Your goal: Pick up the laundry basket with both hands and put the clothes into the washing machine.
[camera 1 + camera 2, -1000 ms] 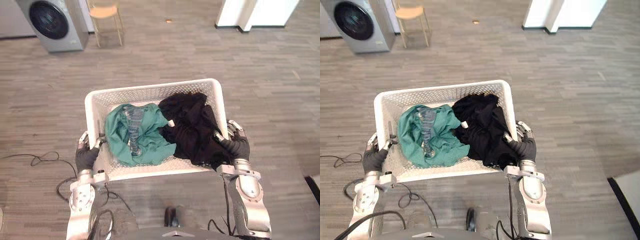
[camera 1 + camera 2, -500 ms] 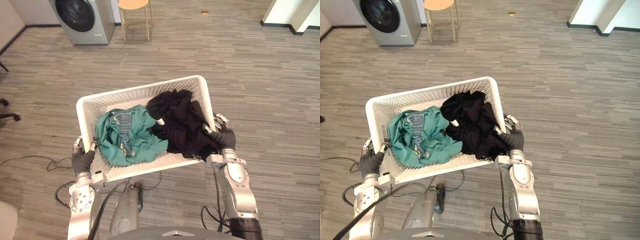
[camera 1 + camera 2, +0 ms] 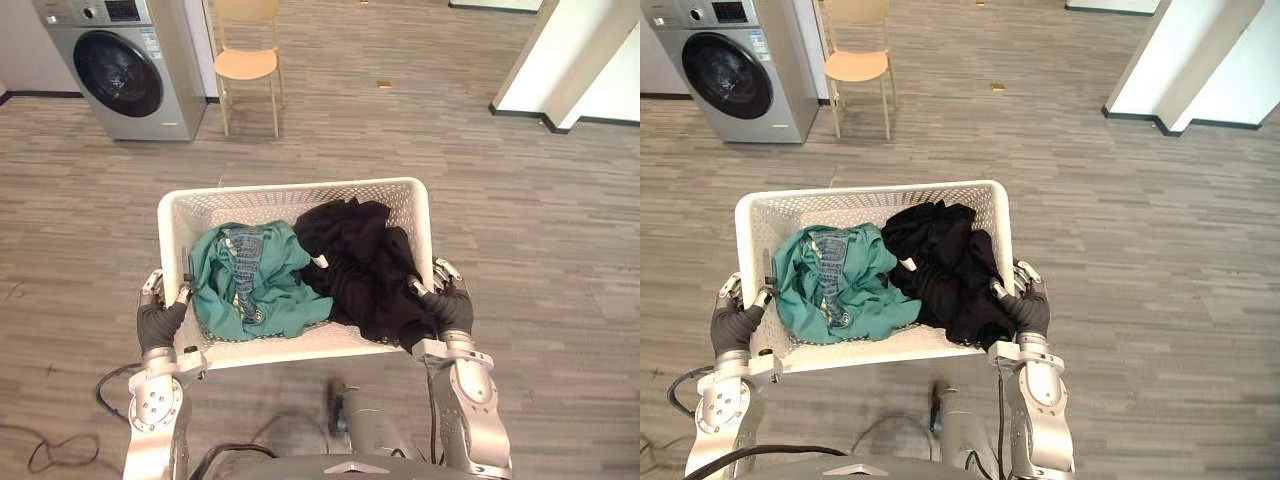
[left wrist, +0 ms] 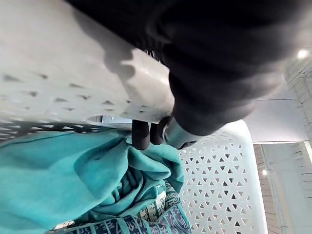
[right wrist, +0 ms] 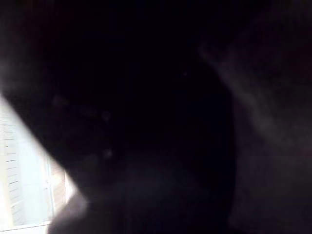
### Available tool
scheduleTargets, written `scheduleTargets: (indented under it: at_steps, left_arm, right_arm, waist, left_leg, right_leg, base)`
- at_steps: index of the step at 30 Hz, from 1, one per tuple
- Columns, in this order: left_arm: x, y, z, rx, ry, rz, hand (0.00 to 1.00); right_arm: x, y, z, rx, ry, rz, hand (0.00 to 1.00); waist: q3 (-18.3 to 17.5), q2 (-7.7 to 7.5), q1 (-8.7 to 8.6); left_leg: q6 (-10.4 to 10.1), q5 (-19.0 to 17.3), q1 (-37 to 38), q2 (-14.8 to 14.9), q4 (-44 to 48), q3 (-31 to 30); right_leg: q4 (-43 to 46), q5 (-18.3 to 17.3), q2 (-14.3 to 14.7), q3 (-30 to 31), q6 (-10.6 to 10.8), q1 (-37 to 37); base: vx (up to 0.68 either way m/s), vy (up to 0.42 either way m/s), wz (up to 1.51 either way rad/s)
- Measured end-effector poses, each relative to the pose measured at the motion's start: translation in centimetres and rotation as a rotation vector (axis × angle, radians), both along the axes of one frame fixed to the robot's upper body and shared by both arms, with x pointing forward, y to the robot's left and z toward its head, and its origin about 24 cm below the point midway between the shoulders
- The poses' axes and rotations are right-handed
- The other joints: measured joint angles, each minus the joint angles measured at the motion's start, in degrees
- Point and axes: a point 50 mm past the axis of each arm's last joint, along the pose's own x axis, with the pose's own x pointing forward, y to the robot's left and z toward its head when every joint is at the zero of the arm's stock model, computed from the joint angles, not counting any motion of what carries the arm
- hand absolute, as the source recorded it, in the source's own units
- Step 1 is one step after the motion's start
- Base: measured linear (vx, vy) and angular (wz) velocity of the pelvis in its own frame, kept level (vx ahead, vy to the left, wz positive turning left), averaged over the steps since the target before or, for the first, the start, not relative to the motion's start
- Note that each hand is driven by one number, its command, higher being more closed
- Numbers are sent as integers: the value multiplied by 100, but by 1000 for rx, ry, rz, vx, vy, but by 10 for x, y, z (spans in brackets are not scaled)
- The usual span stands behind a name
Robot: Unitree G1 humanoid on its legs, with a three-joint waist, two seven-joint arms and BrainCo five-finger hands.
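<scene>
I carry a white perforated laundry basket [image 3: 300, 193] in front of me, held above the floor. Inside it lie a teal garment [image 3: 250, 280] on the left and a black garment [image 3: 365, 265] on the right. My left hand [image 3: 157, 320] grips the basket's left rim, and in the left wrist view its fingers [image 4: 141, 135] hook over the rim above the teal cloth. My right hand [image 3: 448, 305] is shut on the right rim, its thumb over the black cloth. A silver washing machine [image 3: 115, 65] with a dark round door stands at the far left.
A wooden chair [image 3: 247, 62] stands just right of the washing machine. A white pillar [image 3: 570, 60] rises at the far right. A small object [image 3: 383, 83] lies on the grey plank floor between them.
The camera has swung: washing machine and chair now sit nearer and more in view at the upper left. The basket has levelled out. Both hands keep their grip on the rims.
</scene>
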Motion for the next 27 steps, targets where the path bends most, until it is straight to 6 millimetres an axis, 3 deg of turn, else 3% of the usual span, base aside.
scheduleTargets:
  at_steps: [1,2,3,4,5,6,8,9,10,11,13,15,17,18,19,20,21,22,23,24,25,26,27]
  left_arm:
    - [0,-1,-1,-3,4,2,100]
    - [0,-4,-4,-23,12,7,100]
    - [-1,-8,-6,-38,17,17,100]
    - [-1,-7,-7,-36,20,20,100]
    - [-3,-5,-8,-35,28,27,100]
    - [-4,-5,-11,-40,41,25,100]
    - [-8,-6,-14,-46,58,21,100]
    - [-11,-7,-16,-64,62,18,100]
    - [-12,-7,-17,-65,64,19,100]
    - [-12,-6,-17,-74,65,20,100]
    - [-13,-5,-19,-89,67,25,100]
    - [-14,-6,-19,-92,67,25,100]
    - [-14,-7,-20,-96,71,19,100]
    - [-15,-8,-19,-99,71,18,100]
    - [-15,-8,-18,-99,66,19,100]
    - [-16,-8,-16,-97,59,20,100]
    - [-16,-8,-17,-94,65,18,100]
    - [-17,-8,-17,-95,66,19,100]
    - [-16,-7,-17,-90,62,21,100]
    - [-15,-6,-16,-80,61,22,100]
    - [-14,-6,-16,-79,64,23,100]
    - [-15,-5,-18,-80,80,29,100]
    - [-19,-3,-20,-73,99,41,100]
  right_arm:
    - [-1,-1,-1,-4,5,-1,100]
    - [-4,-3,-3,-8,17,-7,100]
    - [-6,-6,-2,-27,18,-3,100]
    - [-6,-6,-1,-22,14,4,100]
    - [-7,-5,0,-9,9,11,100]
    - [-9,-5,1,2,3,8,100]
    - [-11,-6,0,5,10,-1,100]
    - [-10,-6,0,5,9,-7,100]
    - [-10,-6,0,4,8,-8,100]
    - [-10,-8,0,0,10,-12,100]
    - [-8,-8,0,-3,9,-9,100]
    - [-5,-8,-2,-4,18,-4,100]
    - [-2,-9,-3,-11,23,-2,100]
    - [-1,-11,-2,-19,15,-6,100]
    - [1,-10,-1,-22,12,-4,100]
    - [3,-10,-4,-23,23,-9,100]
    - [1,-10,-10,-11,47,-21,100]
    - [1,-9,-10,-8,48,-22,100]
    - [2,-9,-12,3,53,-29,100]
    - [4,-7,-18,20,73,-36,100]
    - [5,-6,-22,25,87,-40,100]
    - [7,-3,-27,26,110,-37,100]
    - [8,-1,-30,22,125,-27,100]
  waist:
    - [-30,-25,-10]
    - [-53,70,-27]
    - [-10,279,2]
    - [38,377,48]
    - [35,425,118]
    - [45,525,207]
    - [71,505,290]
    - [82,483,351]
    - [85,477,384]
    - [102,451,451]
    - [62,557,505]
    - [54,572,488]
    - [44,506,468]
    - [29,511,479]
    - [22,506,487]
    - [-28,411,539]
    - [-162,223,599]
    - [-174,199,624]
    - [-152,74,577]
    - [-64,-119,548]
    - [-50,-144,505]
    - [-10,-127,476]
    - [44,-45,472]
  left_leg:
    - [-33,-37,109,89,93,-142]
    - [0,22,11,312,687,-385]
    - [115,333,-290,598,1761,-574]
    - [108,915,-656,749,2608,-645]
    - [124,1795,-1006,922,3444,-666]
    - [149,2109,-1377,1185,4359,-632]
    - [234,2039,-1799,1376,5279,-598]
    - [394,1881,-2028,1401,5615,-469]
    - [408,1775,-2172,1383,5630,-394]
    - [398,1536,-2464,1303,5363,-238]
    - [328,1068,-2827,1062,4096,26]
    - [257,914,-2990,825,2714,264]
    - [98,1134,-3054,445,1094,315]
    - [57,1429,-3159,304,285,301]
    - [29,1585,-3189,264,74,302]
    - [85,1883,-3271,100,12,371]
    - [240,2127,-3234,-167,37,511]
    - [340,2319,-3223,-270,144,487]
    - [508,2304,-3110,-443,541,498]
    - [666,1909,-2950,-589,858,562]
    - [735,1743,-2882,-607,1005,534]
    - [790,1440,-2567,-618,1091,456]
    - [774,1232,-2053,-584,962,410]
  right_leg:
    - [211,335,55,-14,-20,43]
    - [630,593,183,-178,-227,80]
    - [1072,217,346,-447,-396,148]
    - [1334,-16,448,-512,-570,252]
    - [1469,-262,523,-533,-704,398]
    - [1413,-462,667,-584,-794,773]
    - [1111,-698,793,-507,-866,1489]
    - [925,-855,827,-364,-849,1896]
    - [858,-952,837,-272,-834,2040]
    - [773,-1125,832,-147,-776,2257]
    - [755,-1360,807,31,-868,2483]
    - [731,-1560,754,119,-905,2721]
    - [542,-1768,602,190,-851,3061]
    - [395,-1902,539,270,-747,3266]
    - [346,-1974,507,314,-672,3347]
    - [209,-2128,318,360,-410,3582]
    - [468,-2274,82,450,-140,3681]
    - [946,-2341,13,499,-19,3568]
    - [2354,-2306,-169,565,291,3148]
    - [3799,-1640,-298,698,1045,2663]
    - [4360,-1301,-319,710,1126,2443]
    - [5233,-1120,-326,606,935,2069]
    - [5628,-1166,-378,432,597,1882]
  base:
    - [770,-257,78]
    - [772,-302,63]
    - [882,-361,53]
    - [838,-338,17]
    - [820,-297,-1]
    - [548,-186,-7]
    - [547,-192,-8]
    - [661,-237,-18]
    - [564,-197,-32]
    - [390,-90,-37]
    - [383,-34,-42]
    - [417,80,-25]
    - [498,137,-13]
    - [510,167,-17]
    - [646,246,-30]
    - [652,244,-34]
    - [694,250,-30]
    - [748,247,-7]
    - [759,201,15]
    - [760,182,27]
    - [889,153,25]
    - [828,146,8]
    - [680,121,-2]
